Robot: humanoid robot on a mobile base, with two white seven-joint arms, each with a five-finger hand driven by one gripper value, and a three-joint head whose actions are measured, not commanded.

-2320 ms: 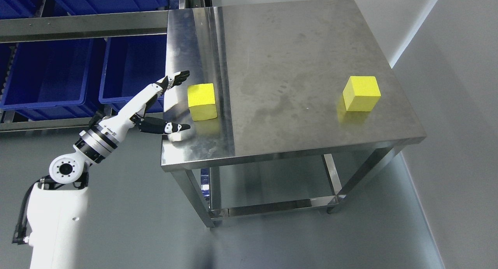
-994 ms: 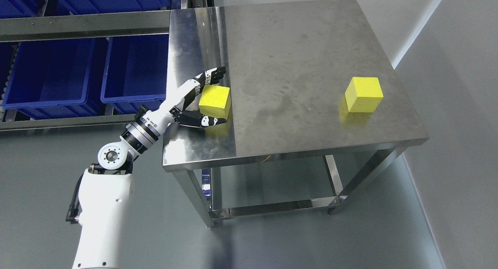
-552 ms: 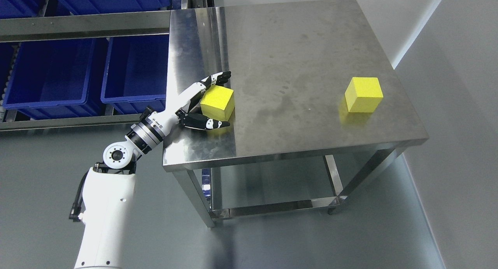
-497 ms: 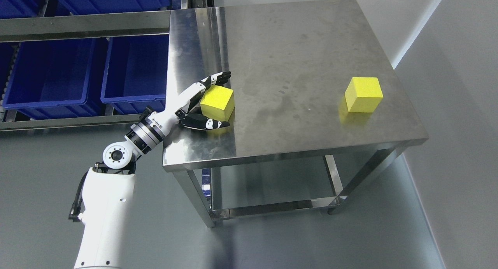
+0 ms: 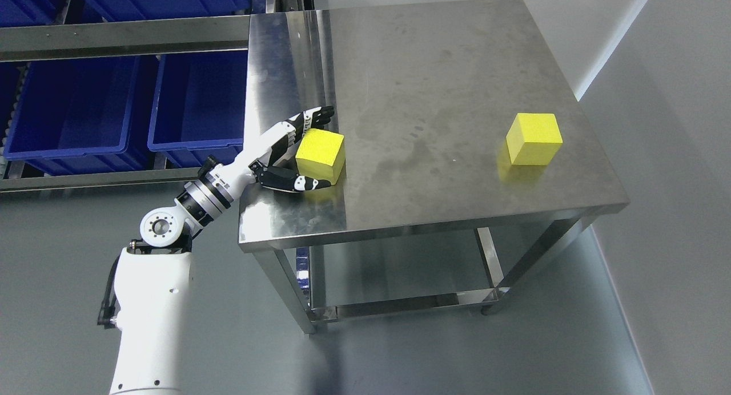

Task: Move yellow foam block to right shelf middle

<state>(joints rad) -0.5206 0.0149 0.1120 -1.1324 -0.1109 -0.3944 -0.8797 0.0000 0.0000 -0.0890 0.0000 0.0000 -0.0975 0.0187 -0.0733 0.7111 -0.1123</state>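
on table point(image 5: 434, 69), left hand point(image 5: 288, 155) spread, flanking yellow foam block point(image 5: 320, 152).

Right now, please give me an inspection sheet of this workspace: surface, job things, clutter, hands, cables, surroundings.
Surface: steel table, bare metal with dull smudges; an open frame of bars shows under it.
Job's things: near yellow foam block sits by the table's left edge; second yellow foam block stands alone near the right edge.
Clutter: nothing seen.
Hands: left hand is open around the near block, fingers behind it and thumb in front; whether they touch it cannot be told. Right hand is not in view.
Cables: a black cable runs along the left arm's lower casing.
Surroundings: blue bins on a rack at left, grey floor, white wall at right.
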